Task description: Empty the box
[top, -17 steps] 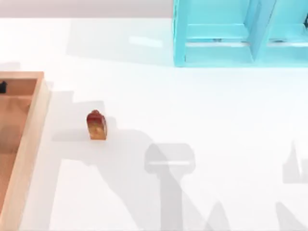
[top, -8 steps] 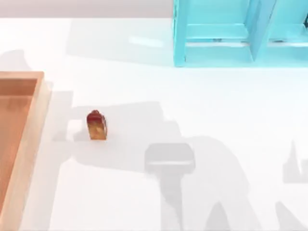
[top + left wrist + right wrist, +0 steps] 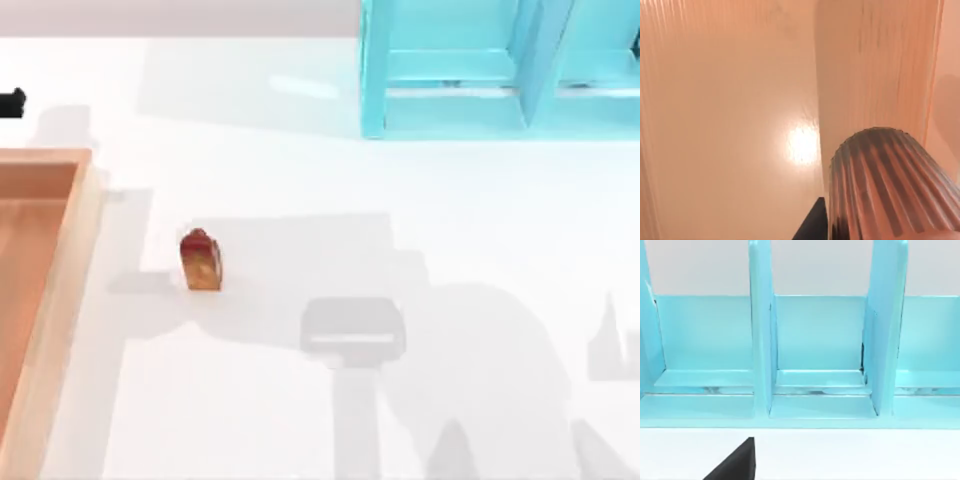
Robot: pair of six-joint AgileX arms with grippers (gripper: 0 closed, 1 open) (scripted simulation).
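Well outside box (image 3: 60, 290): red-orange block (image 3: 201, 261)

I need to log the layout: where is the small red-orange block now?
In the top view, the red-orange block stands on the white table, left of centre, just right of the box.

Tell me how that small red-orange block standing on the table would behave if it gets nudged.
The red-orange block stands upright, taller than wide, so a push near its top would probably tip it. Its flat base suggests it would slide rather than roll on the smooth white table. It looks rigid and glossy, possibly slippery.
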